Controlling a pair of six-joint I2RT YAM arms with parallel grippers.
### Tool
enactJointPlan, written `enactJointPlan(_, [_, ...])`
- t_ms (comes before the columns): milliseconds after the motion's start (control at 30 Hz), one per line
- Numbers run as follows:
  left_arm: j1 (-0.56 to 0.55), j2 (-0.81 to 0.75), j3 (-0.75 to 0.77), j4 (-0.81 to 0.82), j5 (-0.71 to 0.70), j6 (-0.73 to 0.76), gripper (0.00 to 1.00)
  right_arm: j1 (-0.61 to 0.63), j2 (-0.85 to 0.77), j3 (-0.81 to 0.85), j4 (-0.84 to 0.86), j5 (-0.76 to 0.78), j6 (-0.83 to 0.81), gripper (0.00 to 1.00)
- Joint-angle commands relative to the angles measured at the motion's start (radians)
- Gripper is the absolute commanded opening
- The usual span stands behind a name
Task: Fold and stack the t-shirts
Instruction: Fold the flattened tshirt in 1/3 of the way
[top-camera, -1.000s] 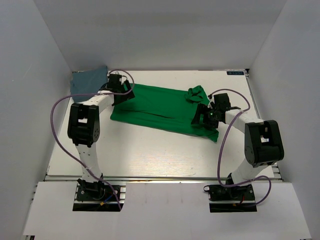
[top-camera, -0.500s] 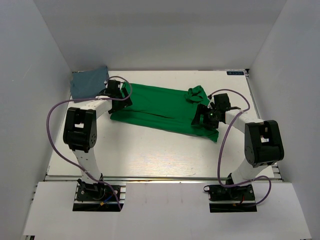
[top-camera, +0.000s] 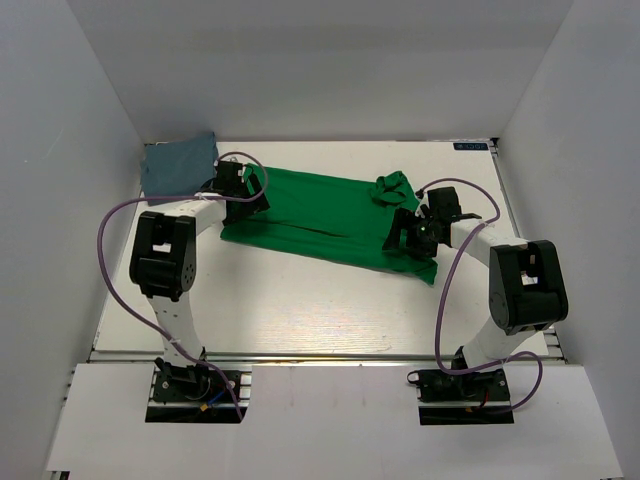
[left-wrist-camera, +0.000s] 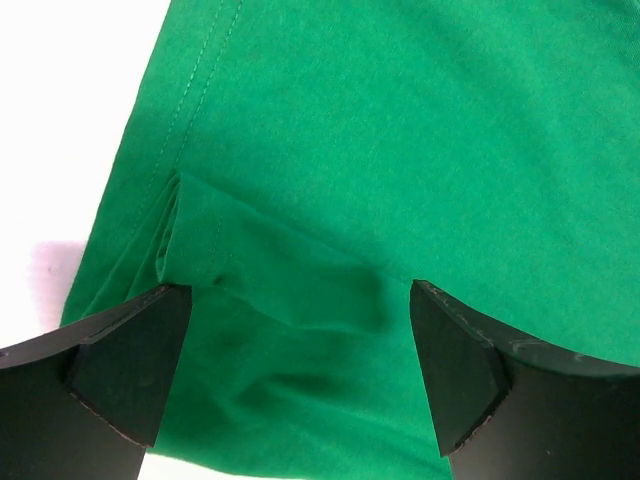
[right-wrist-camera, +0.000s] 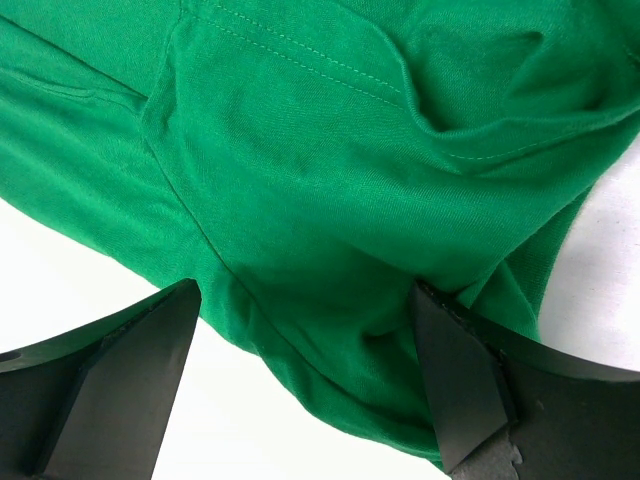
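Observation:
The bright green t-shirt (top-camera: 325, 215) lies folded lengthwise across the middle of the white table, with a bunched sleeve at its far right end. The slate grey-blue t-shirt (top-camera: 177, 164) lies folded in the far left corner. My left gripper (top-camera: 246, 193) is open over the green shirt's left end; its fingers (left-wrist-camera: 130, 360) straddle a wrinkled fold of green cloth (left-wrist-camera: 290, 290). My right gripper (top-camera: 404, 238) is open over the shirt's right end; its fingers (right-wrist-camera: 465, 385) straddle the green edge (right-wrist-camera: 330, 300) near the table surface.
White walls enclose the table on the left, back and right. A small dark label (top-camera: 469, 146) sits at the far right edge. Purple cables loop from both arms. Bare white table (top-camera: 300, 300) lies in front of the shirt.
The left gripper moved from the green shirt's left end slightly toward the grey-blue shirt, then back right over the green edge. The right arm has hardly moved.

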Motion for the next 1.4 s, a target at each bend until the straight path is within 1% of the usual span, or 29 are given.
enactJointPlan(0, [0.0,0.015,0.036,0.049,0.013,0.008,1.0,-0.004,-0.006,0.015,-0.011,0.013,-0.013,0.9])
enactJointPlan(133, [0.0,0.05,0.061,0.088,0.055,-0.001,1.0,-0.004,-0.008,0.012,-0.012,0.019,-0.013,0.9])
enactJointPlan(300, [0.0,0.05,0.07,0.163,0.098,-0.024,1.0,-0.004,-0.011,0.006,-0.011,0.021,-0.01,0.9])
enactJointPlan(400, [0.0,0.05,0.114,0.152,0.098,-0.035,1.0,-0.006,-0.011,0.004,-0.012,0.025,-0.01,0.9])
enactJointPlan(633, [0.0,0.137,0.18,0.111,0.098,-0.055,1.0,-0.006,-0.009,0.01,-0.027,0.039,-0.013,0.9])
enactJointPlan(900, [0.0,0.19,0.259,0.08,0.079,-0.044,1.0,-0.007,-0.016,0.009,-0.04,0.054,-0.017,0.9])
enactJointPlan(1000, [0.0,0.19,0.291,0.071,0.041,-0.035,1.0,-0.004,-0.016,0.015,-0.041,0.053,-0.019,0.9])
enactJointPlan(1067, [0.0,0.19,0.361,0.04,0.041,-0.023,1.0,-0.003,-0.022,0.019,-0.046,0.05,-0.022,0.9])
enactJointPlan(1100, [0.0,0.19,0.39,-0.004,0.053,-0.001,1.0,-0.006,-0.028,0.021,-0.046,0.051,-0.025,0.9])
enactJointPlan(1133, [0.0,0.19,0.41,-0.004,0.065,0.018,1.0,-0.004,-0.029,0.025,-0.046,0.051,-0.03,0.9])
enactJointPlan(1200, [-0.009,0.124,0.41,0.019,0.044,0.042,1.0,-0.006,-0.039,0.033,-0.05,0.053,-0.036,0.9])
enactJointPlan(1267, [-0.009,0.081,0.36,0.04,0.02,0.042,1.0,-0.003,-0.052,0.033,-0.054,0.048,-0.033,0.9])
enactJointPlan(1367, [-0.009,0.018,0.308,0.04,0.02,0.052,1.0,-0.003,-0.059,0.035,-0.052,0.044,-0.031,0.9])
